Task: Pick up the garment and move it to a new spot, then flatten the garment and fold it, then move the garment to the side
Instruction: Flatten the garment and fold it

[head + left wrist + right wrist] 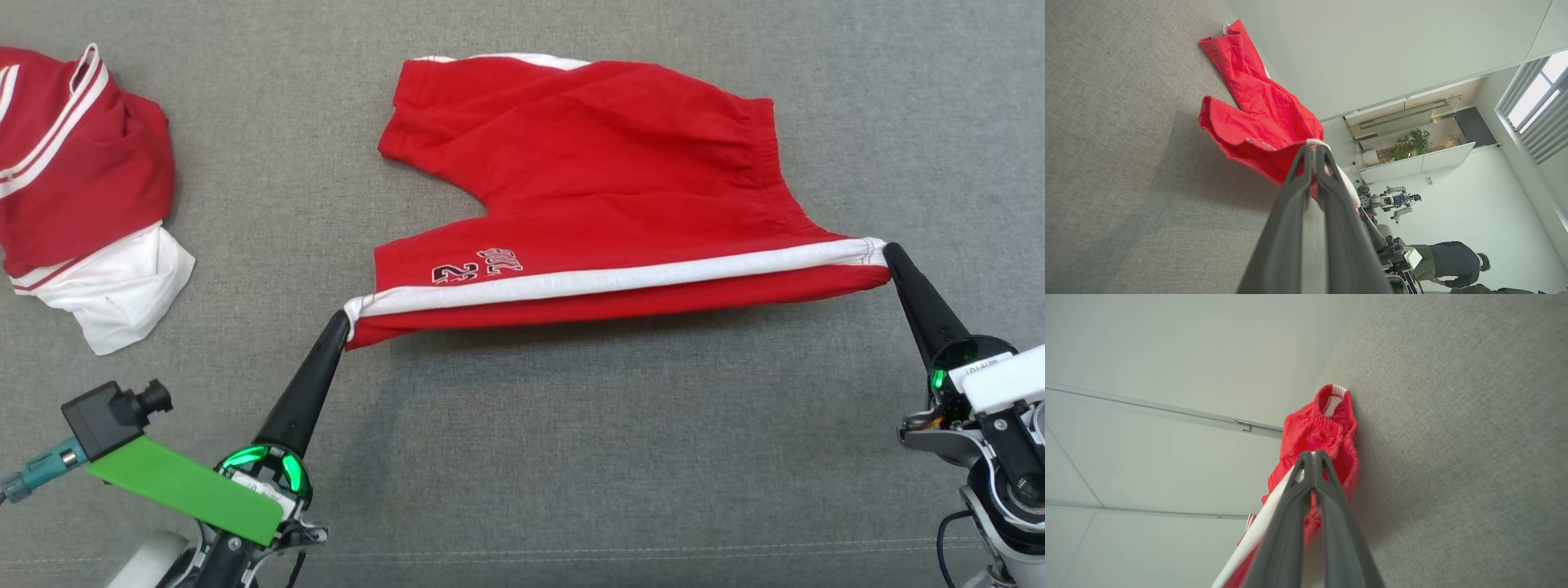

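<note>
Both jaws are pinching shut on the red shorts: left jaws gripping the near leg-hem corner, right jaws gripping the near waistband corner. The near edge is hanging stretched between them, the far part lying on the grey worktop.

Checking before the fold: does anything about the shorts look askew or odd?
Yes. The shorts are not flat: their near striped edge hangs lifted and taut between the shut left gripper and right gripper, shadowing the grey surface, and the far leg lies creased and splayed. No damage shows.
</note>
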### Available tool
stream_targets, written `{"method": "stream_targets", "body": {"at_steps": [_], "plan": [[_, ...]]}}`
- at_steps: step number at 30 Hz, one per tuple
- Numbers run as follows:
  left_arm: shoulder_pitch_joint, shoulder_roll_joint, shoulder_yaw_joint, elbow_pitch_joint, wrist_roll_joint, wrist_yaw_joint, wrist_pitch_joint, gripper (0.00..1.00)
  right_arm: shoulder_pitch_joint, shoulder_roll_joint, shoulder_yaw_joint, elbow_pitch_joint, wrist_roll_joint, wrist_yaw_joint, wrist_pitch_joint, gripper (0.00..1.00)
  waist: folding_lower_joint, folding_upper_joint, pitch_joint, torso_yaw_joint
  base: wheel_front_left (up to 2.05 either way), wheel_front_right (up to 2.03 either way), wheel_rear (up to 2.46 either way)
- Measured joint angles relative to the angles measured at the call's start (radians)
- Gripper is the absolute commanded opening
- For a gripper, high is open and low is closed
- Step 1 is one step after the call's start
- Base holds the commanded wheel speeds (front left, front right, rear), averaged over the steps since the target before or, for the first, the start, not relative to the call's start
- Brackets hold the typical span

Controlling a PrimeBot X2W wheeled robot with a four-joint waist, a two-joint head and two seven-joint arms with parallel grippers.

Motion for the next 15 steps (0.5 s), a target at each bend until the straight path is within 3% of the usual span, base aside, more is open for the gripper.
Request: {"method": "stream_targets", "body": {"at_steps": [4,15], "plan": [[0.048,0.008,0.000,-0.007,0.008,0.000,-0.007,0.00,0.039,-0.023,-0.002,-0.072,0.000,0.032,0.000,0.00,0.0000,0.0000,-0.027,-0.003,0.00,0.00,0.00],[0.151,0.026,0.025,-0.053,0.021,-0.002,-0.013,0.00,0.280,-0.059,0.002,-0.119,0.008,0.036,0.012,0.00,0.0000,0.0000,-0.050,-0.015,0.00,0.00,0.00]]}}
